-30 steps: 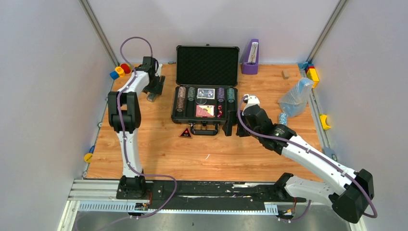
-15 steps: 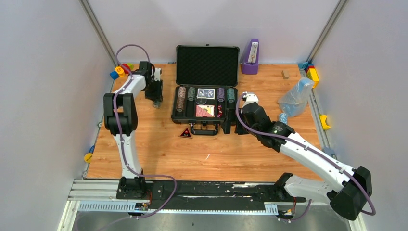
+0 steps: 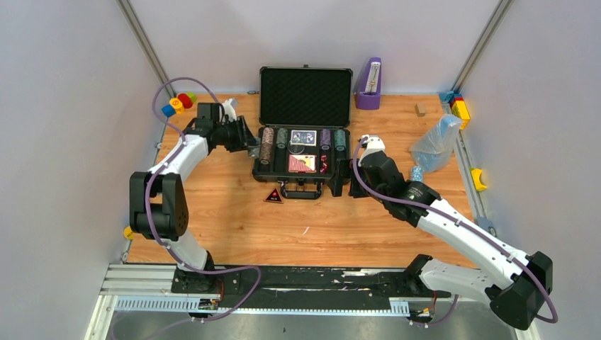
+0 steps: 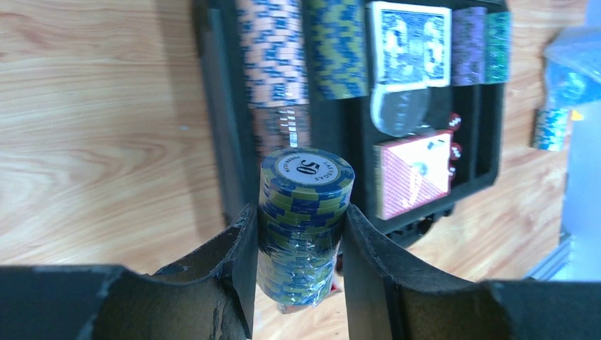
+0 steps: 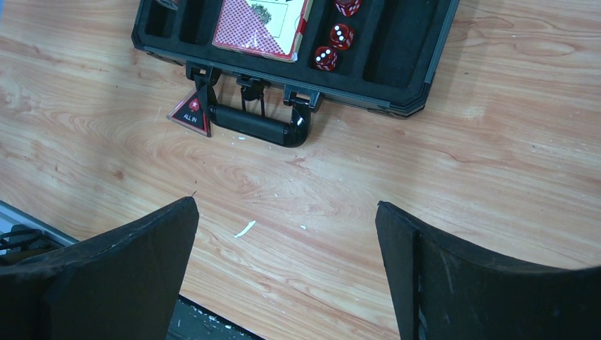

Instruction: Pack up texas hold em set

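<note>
My left gripper [image 4: 298, 221] is clamped on a roll of chips [image 4: 306, 173] beside the open case [image 3: 256, 172] at mid-frame, my right gripper [image 5: 287, 205] gapes empty, and I judge it mostly packed, with the red triangle [image 3: 273, 195] and a stray chip stack [image 3: 417, 174] at right not yet in.

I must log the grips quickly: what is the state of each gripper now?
Left gripper: closed on a chip roll.
Right gripper: open, holding nothing.
</note>
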You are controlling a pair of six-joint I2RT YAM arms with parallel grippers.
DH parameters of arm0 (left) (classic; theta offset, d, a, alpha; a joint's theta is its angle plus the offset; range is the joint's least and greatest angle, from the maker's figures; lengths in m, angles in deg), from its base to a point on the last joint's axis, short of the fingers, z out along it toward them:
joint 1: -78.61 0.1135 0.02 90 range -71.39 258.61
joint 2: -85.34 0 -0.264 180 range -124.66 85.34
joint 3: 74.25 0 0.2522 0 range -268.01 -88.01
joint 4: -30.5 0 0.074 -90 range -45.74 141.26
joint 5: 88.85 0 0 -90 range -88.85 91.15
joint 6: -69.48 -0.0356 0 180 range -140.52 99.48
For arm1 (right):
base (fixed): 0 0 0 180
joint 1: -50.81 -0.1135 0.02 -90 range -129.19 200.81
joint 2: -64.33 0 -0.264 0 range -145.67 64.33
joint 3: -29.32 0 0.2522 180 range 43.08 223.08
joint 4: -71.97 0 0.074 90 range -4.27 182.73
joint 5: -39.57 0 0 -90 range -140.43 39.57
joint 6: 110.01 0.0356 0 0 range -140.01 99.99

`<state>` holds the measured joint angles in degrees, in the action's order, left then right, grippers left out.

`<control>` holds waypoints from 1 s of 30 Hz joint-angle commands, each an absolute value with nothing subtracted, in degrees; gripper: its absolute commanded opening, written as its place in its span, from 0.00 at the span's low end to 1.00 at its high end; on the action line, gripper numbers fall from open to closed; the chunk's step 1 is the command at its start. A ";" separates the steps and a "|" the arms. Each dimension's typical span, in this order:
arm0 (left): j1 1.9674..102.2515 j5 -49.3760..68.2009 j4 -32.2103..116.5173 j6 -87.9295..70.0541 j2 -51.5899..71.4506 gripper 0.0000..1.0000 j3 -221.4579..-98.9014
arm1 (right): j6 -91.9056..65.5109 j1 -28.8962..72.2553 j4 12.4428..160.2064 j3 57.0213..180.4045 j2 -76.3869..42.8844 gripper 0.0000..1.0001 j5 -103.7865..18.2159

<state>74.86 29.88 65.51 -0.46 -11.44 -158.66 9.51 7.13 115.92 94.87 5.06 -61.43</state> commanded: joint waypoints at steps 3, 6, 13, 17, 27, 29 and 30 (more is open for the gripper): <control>65.91 31.49 52.08 8.44 -6.30 0.00 -155.24 | 8.51 7.48 115.05 95.29 5.71 0.99 -62.06; 63.14 28.27 50.26 10.31 -7.14 0.00 -155.24 | 8.50 7.50 115.09 94.96 6.15 0.99 -61.86; 60.61 24.69 46.57 13.51 -11.46 0.04 -156.25 | 8.20 7.56 115.16 94.01 8.78 0.99 -62.32; 59.89 21.87 48.03 12.87 -13.19 0.06 -157.54 | 8.28 7.57 115.53 93.73 9.78 0.99 -62.47; 59.48 16.85 49.68 11.25 -13.19 0.61 -157.88 | 8.38 7.57 116.03 93.57 10.53 0.99 -62.41; 59.23 15.69 50.69 10.22 -11.81 0.72 -158.07 | 8.38 7.61 116.12 93.55 10.67 0.99 -62.44; 59.13 15.28 51.82 9.97 -10.93 0.76 -158.24 | 8.38 7.57 116.08 93.53 10.68 0.99 -62.41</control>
